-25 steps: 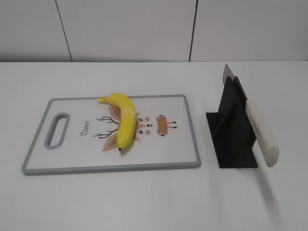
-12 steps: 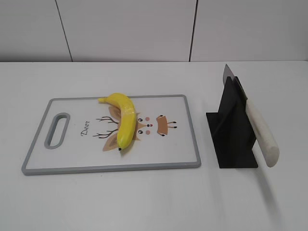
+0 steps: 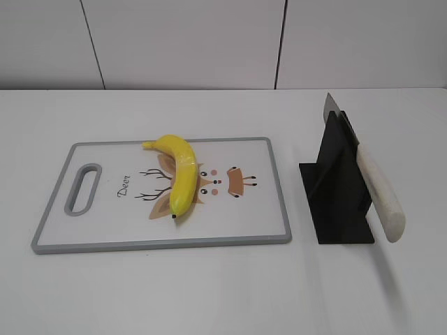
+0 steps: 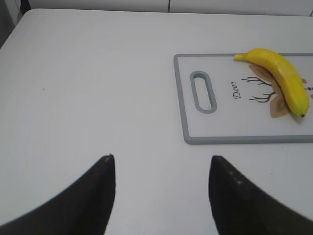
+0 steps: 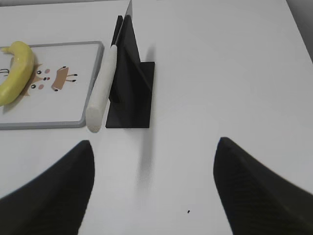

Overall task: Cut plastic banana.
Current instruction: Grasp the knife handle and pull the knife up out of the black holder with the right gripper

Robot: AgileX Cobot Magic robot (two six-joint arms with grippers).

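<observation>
Plastic banana lies on cutting board, across printed deer face, stem toward far edge. Knife slotted in black stand just right of board, pale handle protruding. Left gripper wide apart above bare desk, empty. Right gripper likewise wide, apparently empty, tips in view.

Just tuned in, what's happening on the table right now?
Nothing is being handled yet. The plastic banana lies whole on the deer-print cutting board. The knife sits in its black stand right of the board. Both the left pincer and right pincer hang open above bare table.
</observation>
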